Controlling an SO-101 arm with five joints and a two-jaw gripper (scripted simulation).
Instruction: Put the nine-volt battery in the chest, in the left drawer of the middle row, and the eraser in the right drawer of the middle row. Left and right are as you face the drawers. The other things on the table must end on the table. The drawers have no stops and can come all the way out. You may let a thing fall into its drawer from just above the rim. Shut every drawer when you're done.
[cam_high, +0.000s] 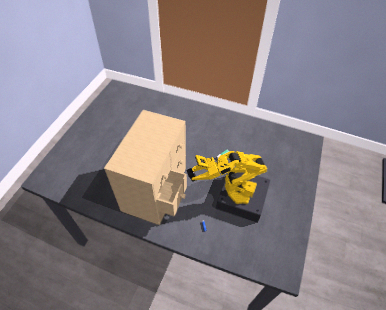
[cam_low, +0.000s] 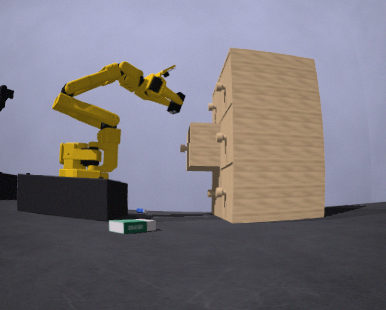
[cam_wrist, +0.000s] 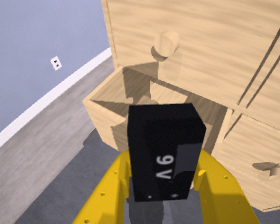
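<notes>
The nine-volt battery (cam_high: 190, 174) (cam_wrist: 162, 135) is black. My gripper (cam_high: 192, 175) (cam_low: 175, 104) (cam_wrist: 164, 165) is shut on it, with a yellow jaw on each side in the wrist view. It holds it higher than the open drawer's rim and a little in front of the drawer. The wooden chest (cam_high: 132, 190) (cam_low: 275, 140) (cam_wrist: 215, 50) has its left middle drawer (cam_high: 166, 207) (cam_low: 204, 146) (cam_wrist: 107, 125) pulled partway out. The right middle drawer (cam_wrist: 250, 147) looks shut. The green and white eraser (cam_low: 132, 226) (cam_high: 224, 152) lies on the table, partly hidden by the arm in the top view.
A small blue thing (cam_high: 204, 226) (cam_low: 141, 210) lies on the table (cam_high: 270, 250) (cam_low: 200, 265) near its front edge in the top view. Round knobs stick out from the drawer fronts, with one knob (cam_wrist: 166, 44) above the open drawer. The arm's black base (cam_high: 237, 210) (cam_low: 70, 197) faces the chest.
</notes>
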